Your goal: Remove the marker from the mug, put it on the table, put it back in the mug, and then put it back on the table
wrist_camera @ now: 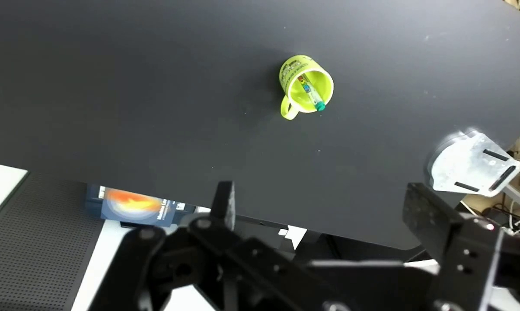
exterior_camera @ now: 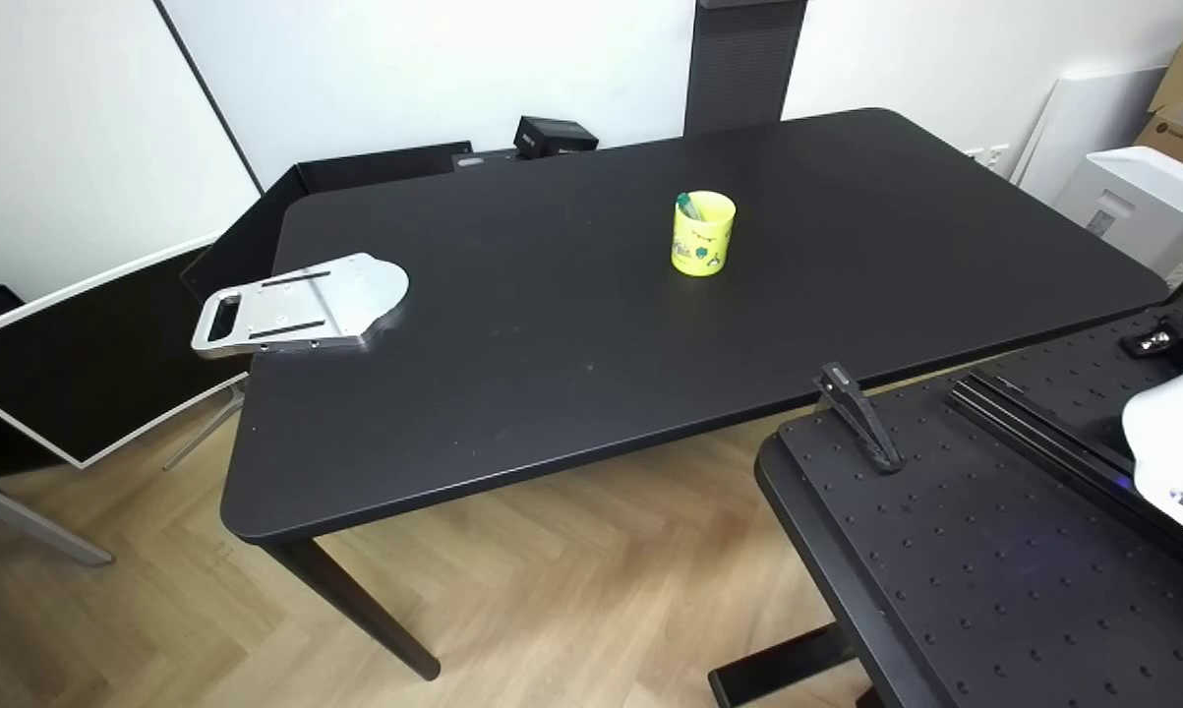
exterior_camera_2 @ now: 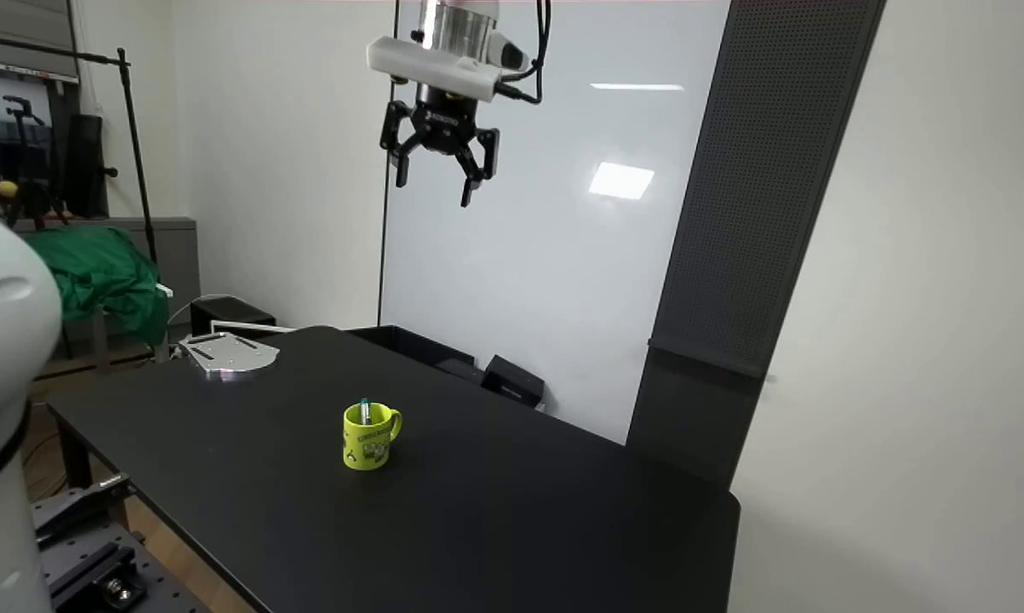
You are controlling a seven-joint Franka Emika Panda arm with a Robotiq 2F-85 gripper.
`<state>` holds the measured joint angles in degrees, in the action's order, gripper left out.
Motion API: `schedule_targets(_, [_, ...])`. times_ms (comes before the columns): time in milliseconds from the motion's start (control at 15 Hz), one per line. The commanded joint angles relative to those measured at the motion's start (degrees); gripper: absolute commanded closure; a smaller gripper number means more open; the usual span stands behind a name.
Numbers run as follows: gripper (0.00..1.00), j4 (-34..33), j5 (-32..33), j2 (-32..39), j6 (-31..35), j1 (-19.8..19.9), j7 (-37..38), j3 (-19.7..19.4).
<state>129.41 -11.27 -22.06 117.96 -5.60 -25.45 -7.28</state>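
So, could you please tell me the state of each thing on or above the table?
Gripper: open, holding nothing.
Mug: upright on the table.
Marker: leaning inside the mug, green end up.
Metal plate: lying flat, partly overhanging the table edge.

- Brightly lit; washed out on the wall (exterior_camera: 925,59).
- Glaring as a bright rectangle (exterior_camera_2: 620,180) and thin streak (exterior_camera_2: 637,87) on the glossy panel (exterior_camera_2: 537,281).
- Softly shadowed beside the mug (wrist_camera: 296,67).
- Out of focus at the gripper (wrist_camera: 322,205), wrist view.

Matt table (exterior_camera: 542,334), smooth mug (exterior_camera: 702,242)
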Motion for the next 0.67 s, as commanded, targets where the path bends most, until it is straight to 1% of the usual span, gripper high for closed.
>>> schedule_targets(0, [0.00, 1.7, -3.3, 1.5, 4.6, -1.5, -2.1, 1.3])
schedule_targets(333, [0.00, 5.2, -6.6, 5.7, 11.7, -4.3, -4.5, 3.9])
schedule_targets(467, [0.00, 6.1, -7.1, 8.4, 13.1, -5.2, -5.3, 5.1])
schedule_targets(533, [0.00, 5.9, -6.0, 6.3, 11.6, -4.1, -4.1, 4.9])
schedule_targets(600, [0.00, 6.2, -6.0, 7.5, 12.2, -4.4, -4.1, 5.5])
